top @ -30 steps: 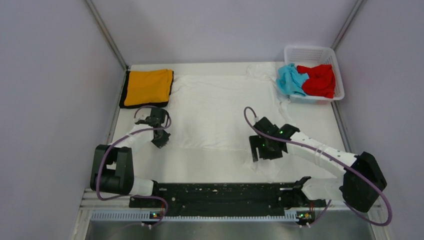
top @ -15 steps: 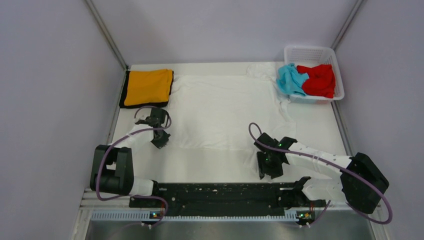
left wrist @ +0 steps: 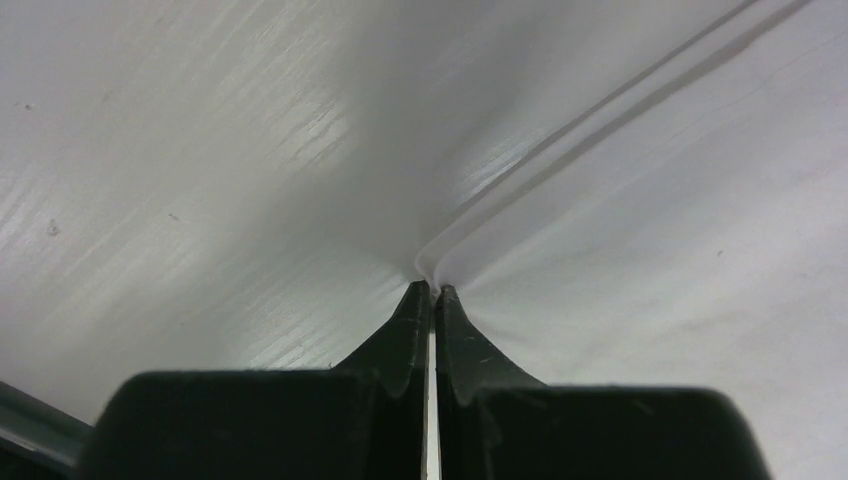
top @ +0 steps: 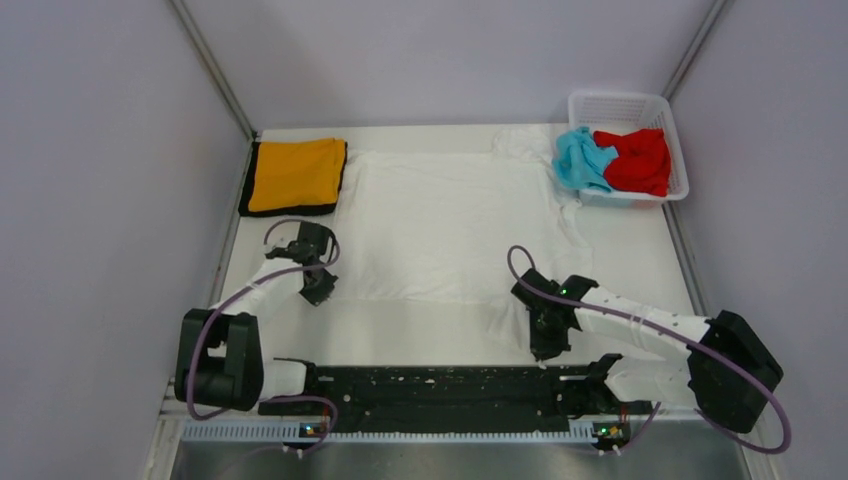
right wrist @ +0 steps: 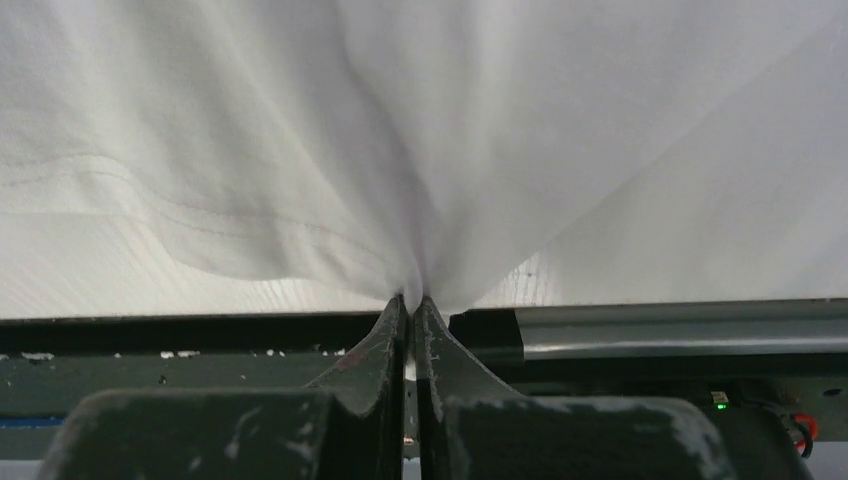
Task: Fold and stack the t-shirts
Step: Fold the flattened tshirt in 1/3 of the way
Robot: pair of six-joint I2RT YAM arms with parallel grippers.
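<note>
Spreading flat across the middle of the table (top: 420, 335), the white t-shirt (top: 440, 215) is shown from above with its hem toward the left, the left gripper (top: 318, 290) at one hem corner and the right gripper (top: 551, 345) at the near sleeve. The orange t-shirt (top: 295, 175) lies folded at the far left corner. The light blue t-shirt (top: 582, 160) and red t-shirt (top: 636, 160) are heaped in the basket (top: 625, 100) at the far right corner. From the left wrist, the jaws are seen pinched shut on a thin cloth edge. From the right wrist, a bunched fold is clamped likewise. The first fold appears to be in hand; both grippers would next drag the shirt toward the near edge.
</note>
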